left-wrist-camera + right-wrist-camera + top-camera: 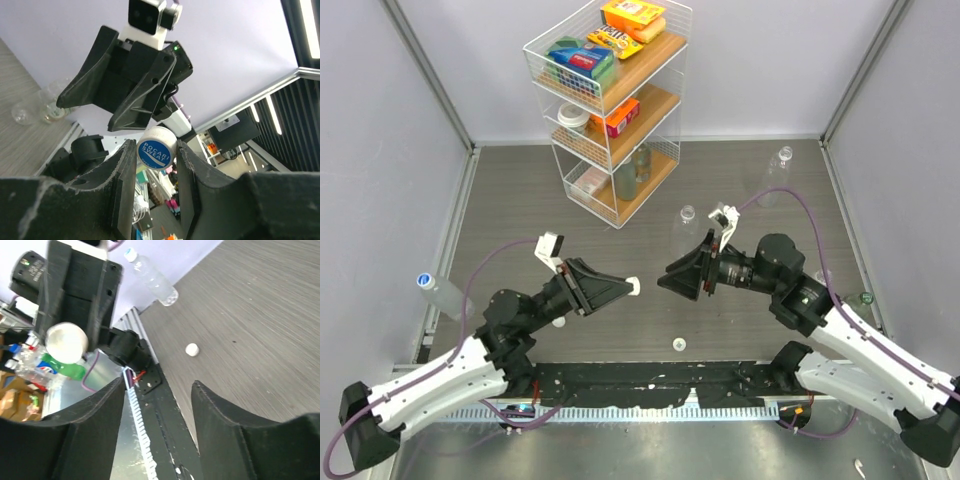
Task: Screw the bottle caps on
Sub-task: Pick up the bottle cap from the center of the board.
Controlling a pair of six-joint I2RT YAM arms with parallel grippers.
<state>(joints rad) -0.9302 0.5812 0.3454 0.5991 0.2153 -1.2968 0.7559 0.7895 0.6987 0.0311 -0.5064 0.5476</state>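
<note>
One POCARI SWEAT cap point(156, 148) in left tool point(156, 151)

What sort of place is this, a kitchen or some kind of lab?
Most likely a robotics lab test cell, not a kitchen: a left arm and a right arm bolted at the edge of a table, plain grey panels boxing it in, and a wire rack of snack boxes set out like props.

The grey bench point(520, 200) bears a wire rack point(658, 178) at the back. A loose cap point(679, 344) lies near the front, an open bottle point(687, 214) mid-bench, a second bottle point(778, 172) back right, and a capped bottle point(440, 293) at the left edge.
</note>
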